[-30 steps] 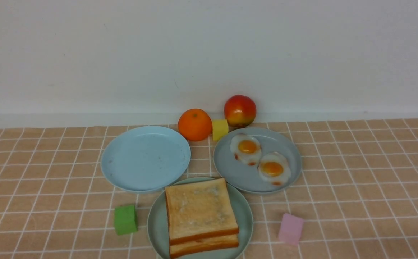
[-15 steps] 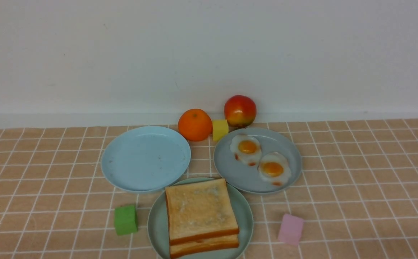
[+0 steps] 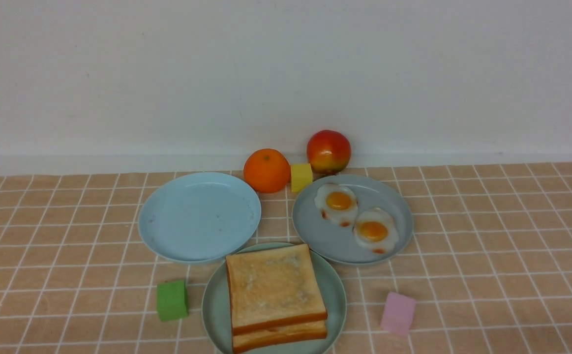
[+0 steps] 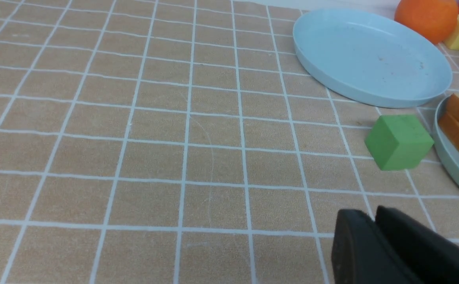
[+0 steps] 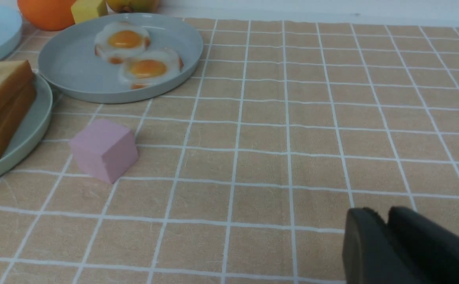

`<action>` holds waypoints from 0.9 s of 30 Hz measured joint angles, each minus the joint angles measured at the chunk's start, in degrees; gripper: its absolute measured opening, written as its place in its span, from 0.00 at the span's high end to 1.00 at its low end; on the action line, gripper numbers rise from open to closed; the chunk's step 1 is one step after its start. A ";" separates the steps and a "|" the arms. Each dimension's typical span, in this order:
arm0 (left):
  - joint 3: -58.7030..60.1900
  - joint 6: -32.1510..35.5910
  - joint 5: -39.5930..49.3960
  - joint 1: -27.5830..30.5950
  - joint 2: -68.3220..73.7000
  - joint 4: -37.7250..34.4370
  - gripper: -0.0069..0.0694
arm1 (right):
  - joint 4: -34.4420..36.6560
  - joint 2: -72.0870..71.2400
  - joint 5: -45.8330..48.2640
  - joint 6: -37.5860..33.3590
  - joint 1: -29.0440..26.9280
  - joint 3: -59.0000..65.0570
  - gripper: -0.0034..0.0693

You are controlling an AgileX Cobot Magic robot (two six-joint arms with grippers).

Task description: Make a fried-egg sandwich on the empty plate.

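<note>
logging scene from the front view: two toast slices [image 3: 273, 287] sit stacked, edges roughly flush, on the mint-green plate [image 3: 212, 305] at bottom centre. no egg white shows at the seam between the slices, so cannot tell whether an egg is inside. two loose fried eggs [image 3: 336, 202] [image 3: 374, 231] lie side by side, overlapping a little, on the grey-blue plate [image 3: 310, 241] right of centre. sky-blue plate [image 3: 167, 221] left of centre carries only a few specks.

neither arm shows in the front view. left gripper [image 4: 373, 215], lower right of its wrist view, hangs above bare cloth, well apart from the green cube [image 4: 399, 142]. its fingers lie together with only a thin seam, nothing between them. right gripper [image 5: 383, 215], lower right of its own view, looks the same, well apart from the pink cube [image 5: 103, 150].

handling judgement:
- toast: light, fairly stiff, matt crust gives friction. take hold across two opposite crust edges. a pinch on the stack's side could slide the top slice off.
- egg: thin, glossy, likely slippery and floppy. grip the white's rim, not the raised yolk. the overlap means lifting one may drag the other.
- plate rims are low, so a low sideways approach could nudge a plate.
</note>
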 joint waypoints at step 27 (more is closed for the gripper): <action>0.00 0.00 0.00 0.00 0.00 0.00 0.79 | 0.00 0.00 0.00 0.00 0.00 0.00 0.77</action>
